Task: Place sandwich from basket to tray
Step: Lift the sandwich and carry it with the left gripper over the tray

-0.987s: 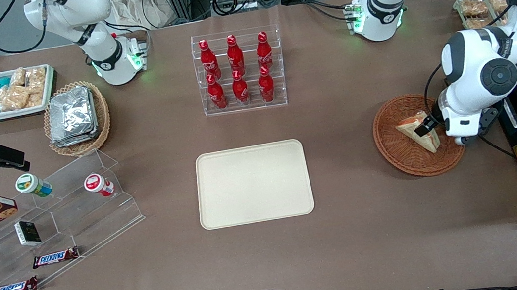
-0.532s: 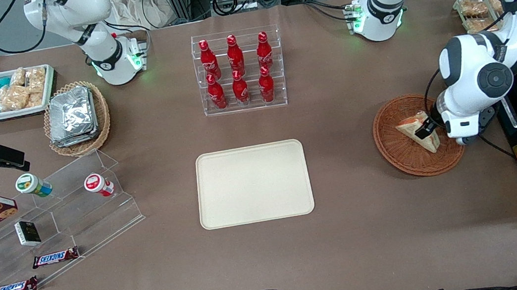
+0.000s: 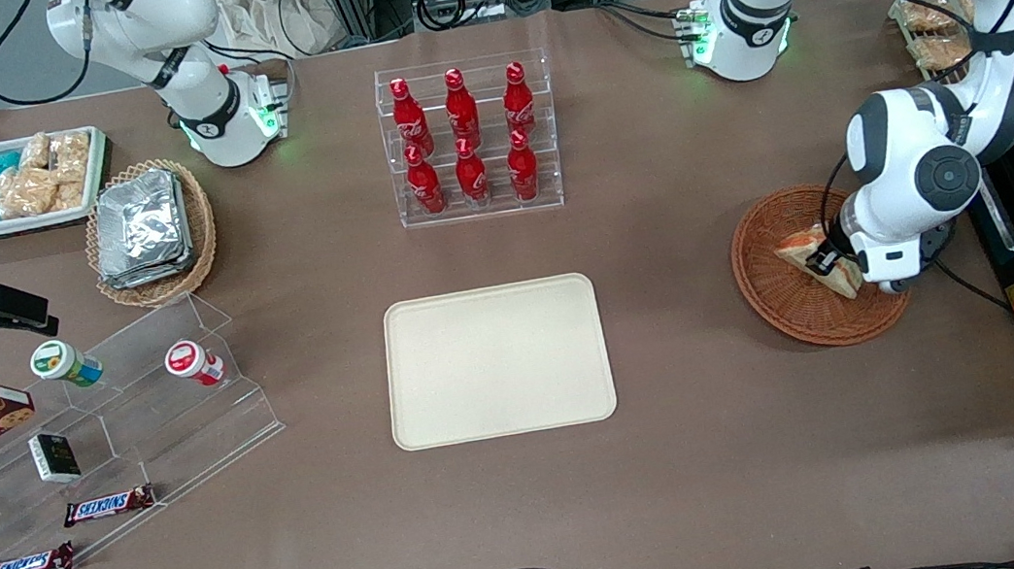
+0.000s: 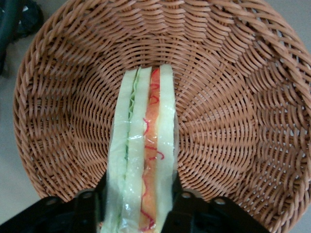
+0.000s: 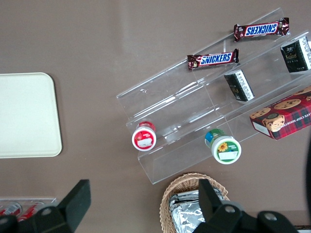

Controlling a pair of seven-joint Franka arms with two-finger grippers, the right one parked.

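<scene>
Front view: basket [image 3: 779, 303] sits toward the working arm's end of the table, w/ the sandwich [image 3: 805, 257] in it; nothing else shows inside. Tray [image 3: 496, 360] lies flat mid-table, bare, well apart from basket. Bottle rack [image 3: 468, 140] farther from the camera than tray holds six red bottles in two rows. Toward the parked arm's end: tan basket [image 3: 202, 229] w/ foil packets, white bin [image 3: 22, 222] of snack packs, clear stepped stand [image 3: 190, 405] w/ two small jars, boxes, Snickers bars.

Gripper [image 3: 832, 263] is down in the basket, closed on the sandwich. Wrist view: both black fingers [image 4: 88, 208] press against the sandwich's [image 4: 142, 165] two bread faces, wedge pinched between them near its wide end. Sandwich stands on edge, filling side up toward the wrist cam: green layer, pale bread, red-orange layer run lengthwise. Long axis goes from the fingers toward the basket's [image 4: 228, 111] middle, narrow tip pointing away from gripper. Clear wrap shines over filling.

Basket rim rises all around the sandwich; woven wall close to each finger. Between basket and tray the brown table [image 3: 680, 330] is open, no items on that stretch. Tray surface is fully free; its low rim is unbroken.
</scene>
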